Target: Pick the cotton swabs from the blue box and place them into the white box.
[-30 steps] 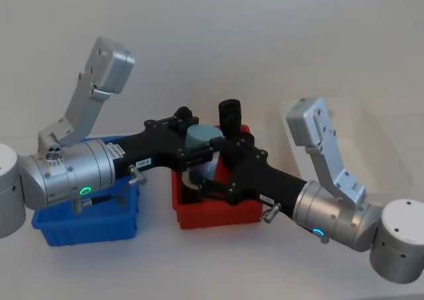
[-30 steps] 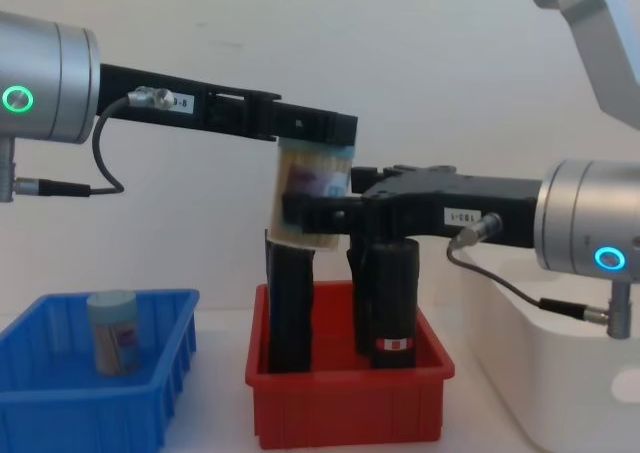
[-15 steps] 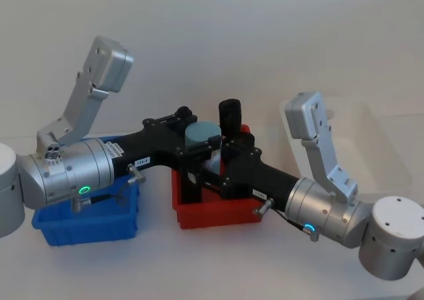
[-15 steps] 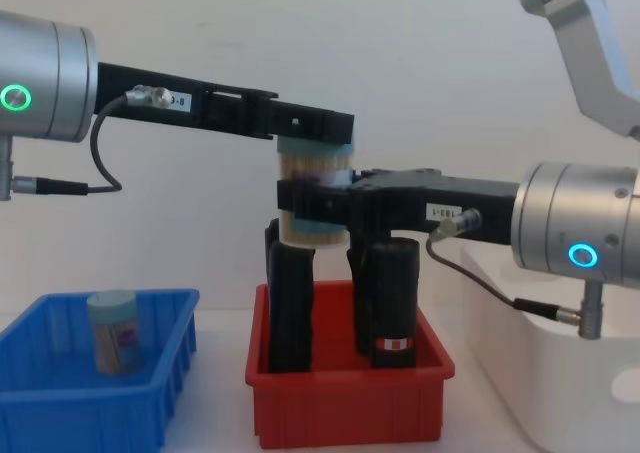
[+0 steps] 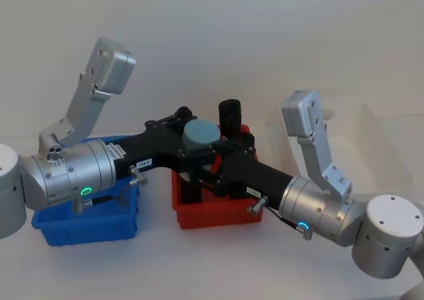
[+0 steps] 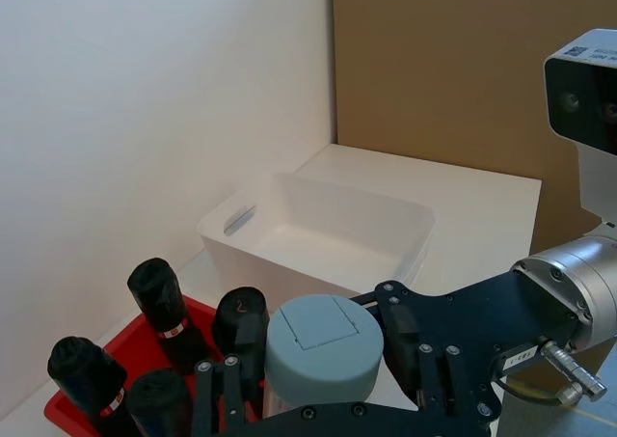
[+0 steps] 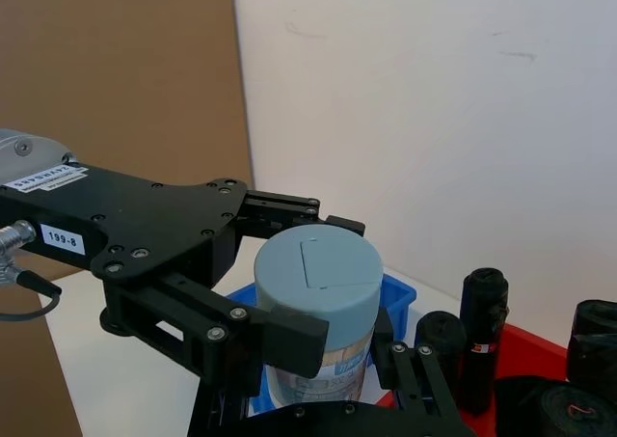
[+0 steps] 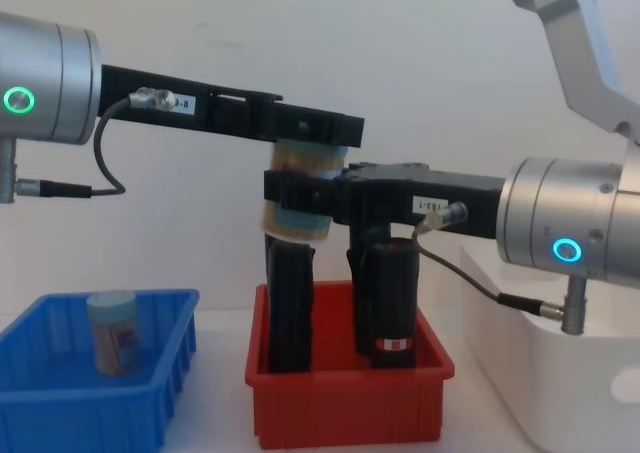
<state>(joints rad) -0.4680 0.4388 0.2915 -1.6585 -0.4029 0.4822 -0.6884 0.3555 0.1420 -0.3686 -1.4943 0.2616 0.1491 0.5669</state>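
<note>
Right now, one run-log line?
left gripper: letting go of clear blue-lidded swab jar | right gripper: shut on jar | where: over red plastic bin

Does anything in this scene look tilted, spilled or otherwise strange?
One cotton swab jar hangs slightly tilted above the red bin, held at its body by the right gripper, with the left gripper opening at its lid. Nothing is spilled; the other jar stands upright in the blue box.

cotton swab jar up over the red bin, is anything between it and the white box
Nothing visible at its height. The cotton swab jar, gripped by the right gripper, hangs above the black rolls in the red bin; the white box lies open to the robot's right.
</note>
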